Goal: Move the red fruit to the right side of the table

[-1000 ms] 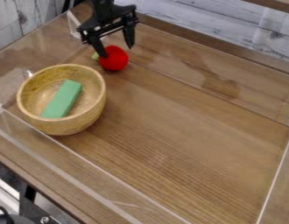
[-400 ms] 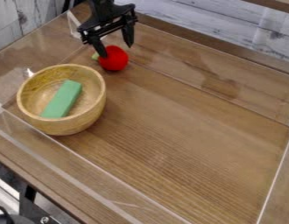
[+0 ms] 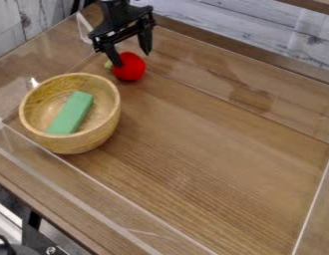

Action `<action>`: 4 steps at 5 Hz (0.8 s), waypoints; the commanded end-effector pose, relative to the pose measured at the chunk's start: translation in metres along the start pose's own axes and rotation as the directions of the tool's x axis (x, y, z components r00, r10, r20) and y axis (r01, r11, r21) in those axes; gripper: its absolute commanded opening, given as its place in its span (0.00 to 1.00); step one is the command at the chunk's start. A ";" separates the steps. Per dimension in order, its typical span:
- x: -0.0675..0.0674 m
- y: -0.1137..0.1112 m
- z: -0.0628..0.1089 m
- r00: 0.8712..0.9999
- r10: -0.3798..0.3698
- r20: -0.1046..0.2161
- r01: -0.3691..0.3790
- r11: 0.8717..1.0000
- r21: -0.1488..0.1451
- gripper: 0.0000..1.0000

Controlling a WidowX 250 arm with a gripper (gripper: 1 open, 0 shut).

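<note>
Just above fruit, open gripper

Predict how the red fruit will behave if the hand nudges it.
The red fruit looks apt to roll, being roundish on flat wood. Its glossy skin may also slip a little. The bowl beside it might stop a roll that way.

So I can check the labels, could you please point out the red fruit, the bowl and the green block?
Red fruit (image 3: 129, 68): camera view, middle of its body.
Bowl (image 3: 97, 128): camera view, inner wall.
Green block (image 3: 72, 113): camera view, top face.
</note>
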State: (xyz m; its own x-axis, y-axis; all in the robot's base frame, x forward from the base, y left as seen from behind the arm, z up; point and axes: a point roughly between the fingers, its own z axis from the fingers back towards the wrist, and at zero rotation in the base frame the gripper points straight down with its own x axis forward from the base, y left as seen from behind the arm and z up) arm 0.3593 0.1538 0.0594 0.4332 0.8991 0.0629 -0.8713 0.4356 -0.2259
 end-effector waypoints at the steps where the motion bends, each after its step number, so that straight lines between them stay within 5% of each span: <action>1: 0.010 -0.010 0.019 0.999 0.006 0.052 -0.004 0.999 -0.037 1.00; 2: 0.010 -0.010 0.019 0.998 0.016 0.052 -0.015 0.999 -0.035 1.00; 4: 0.009 -0.005 -0.010 0.997 0.024 0.075 -0.025 1.000 0.013 1.00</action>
State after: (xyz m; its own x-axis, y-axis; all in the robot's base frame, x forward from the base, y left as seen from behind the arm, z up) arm 0.3637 0.1595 0.0350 0.3931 0.9147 0.0942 -0.8956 0.4041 -0.1859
